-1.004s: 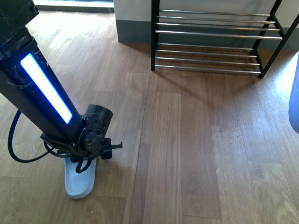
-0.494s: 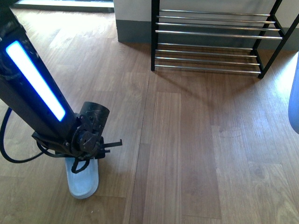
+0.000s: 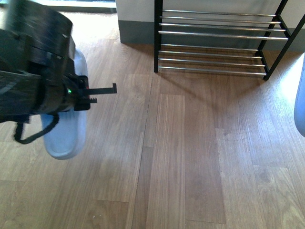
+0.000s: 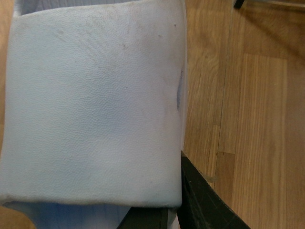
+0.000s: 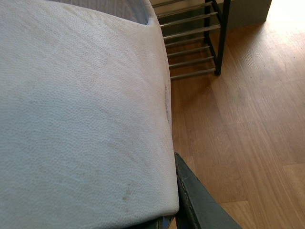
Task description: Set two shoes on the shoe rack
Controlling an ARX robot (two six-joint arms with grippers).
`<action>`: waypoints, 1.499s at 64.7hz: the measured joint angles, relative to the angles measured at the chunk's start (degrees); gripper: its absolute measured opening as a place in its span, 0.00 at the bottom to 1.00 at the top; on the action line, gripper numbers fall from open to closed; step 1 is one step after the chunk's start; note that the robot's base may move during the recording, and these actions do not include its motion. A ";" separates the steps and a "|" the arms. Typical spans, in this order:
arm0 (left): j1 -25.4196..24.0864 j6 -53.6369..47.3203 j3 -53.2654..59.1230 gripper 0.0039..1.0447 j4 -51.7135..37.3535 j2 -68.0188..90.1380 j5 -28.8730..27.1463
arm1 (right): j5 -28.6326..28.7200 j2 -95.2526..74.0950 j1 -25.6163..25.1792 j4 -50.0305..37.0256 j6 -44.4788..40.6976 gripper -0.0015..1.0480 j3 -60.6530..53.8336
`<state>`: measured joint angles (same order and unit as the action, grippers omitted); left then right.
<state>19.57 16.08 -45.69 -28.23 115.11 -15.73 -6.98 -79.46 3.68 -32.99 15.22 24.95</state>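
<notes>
L shoe (image 3: 64,138) was on floor (image 3: 200,167) at 7 o'clock, now up in air at 9. Left claw (image 3: 71,95) squeezed tight on it. Right claw (image 5: 183,200) grips other shoe (image 5: 81,109), 3 o'clock. Rack (image 3: 214,47) at 1: carry both there next.

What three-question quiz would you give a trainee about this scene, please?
1. True or false: the shoe rack already holds a shoe.
2. In the left wrist view, which part of the lifted shoe fills most of the picture? A. laces B. white upper C. heel collar
3. Which of the robot's arms shows in the front view, holding that shoe?
Key: 1 false, its rods are bare; 2 B; 3 the left arm.
</notes>
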 joint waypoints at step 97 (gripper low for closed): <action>7.10 -13.53 21.53 0.02 20.37 -53.51 -10.88 | -0.07 0.00 -0.07 0.00 0.00 0.01 -0.02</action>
<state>26.68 2.55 -24.16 -7.86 61.60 -26.61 -7.05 -79.46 3.62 -32.99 15.22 24.93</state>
